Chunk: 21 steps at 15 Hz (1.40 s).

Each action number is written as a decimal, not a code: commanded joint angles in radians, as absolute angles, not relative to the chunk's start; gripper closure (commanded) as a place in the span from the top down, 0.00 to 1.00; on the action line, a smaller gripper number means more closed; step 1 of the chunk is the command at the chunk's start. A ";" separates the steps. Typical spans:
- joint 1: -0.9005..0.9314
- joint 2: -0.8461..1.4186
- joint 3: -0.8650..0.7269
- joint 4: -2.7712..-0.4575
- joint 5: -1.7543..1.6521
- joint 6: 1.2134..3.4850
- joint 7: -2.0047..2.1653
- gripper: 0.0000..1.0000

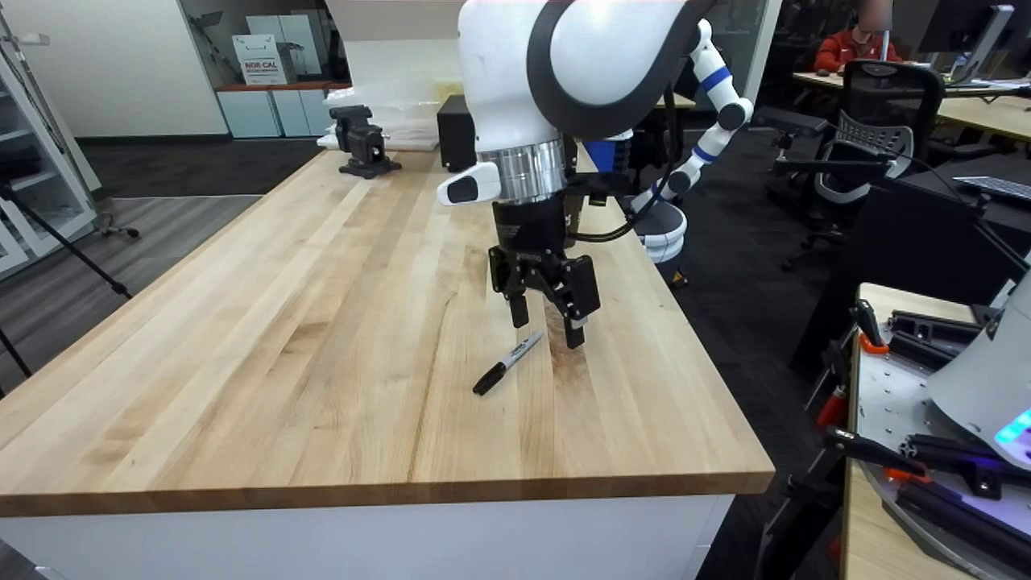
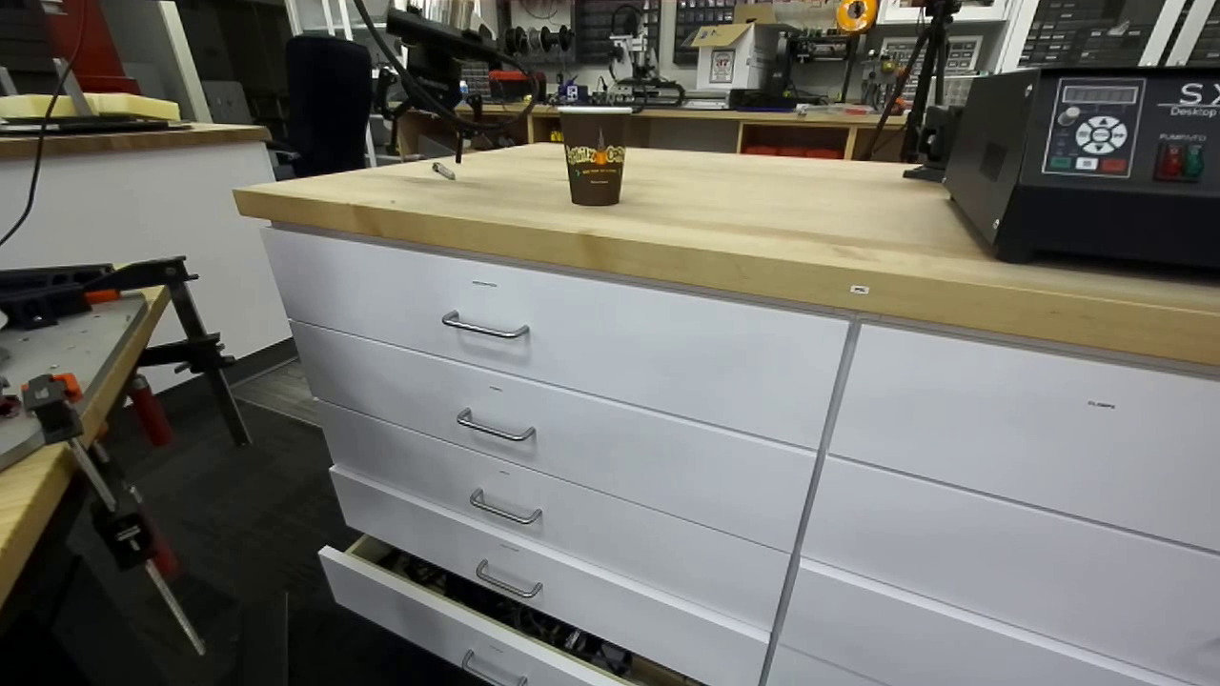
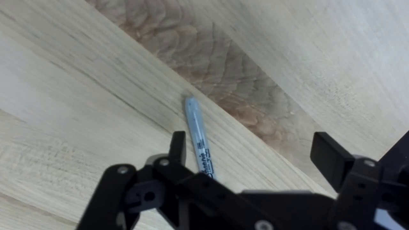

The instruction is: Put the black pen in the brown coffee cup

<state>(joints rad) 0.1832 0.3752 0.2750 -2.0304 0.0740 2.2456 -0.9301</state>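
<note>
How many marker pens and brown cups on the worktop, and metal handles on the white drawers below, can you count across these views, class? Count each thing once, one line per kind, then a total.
Marker pen: 1
Brown cup: 1
Metal drawer handles: 5 (lowest partly cut off)
Total: 7
</note>
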 commanded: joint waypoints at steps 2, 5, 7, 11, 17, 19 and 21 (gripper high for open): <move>0.194 0.366 0.298 -2.092 0.063 2.380 -0.876 0.86; 0.197 0.367 0.303 -2.125 0.039 2.451 -0.868 0.60; 0.202 0.367 0.299 -2.149 0.009 2.492 -0.861 0.47; 0.209 0.365 0.286 -2.169 -0.083 2.552 -0.830 0.21; 0.234 0.348 0.278 -2.146 -0.207 2.418 -0.774 0.05; 0.240 0.345 0.277 -2.124 -0.235 2.330 -0.752 0.06; 0.243 0.338 0.272 -2.104 -0.257 2.230 -0.741 0.06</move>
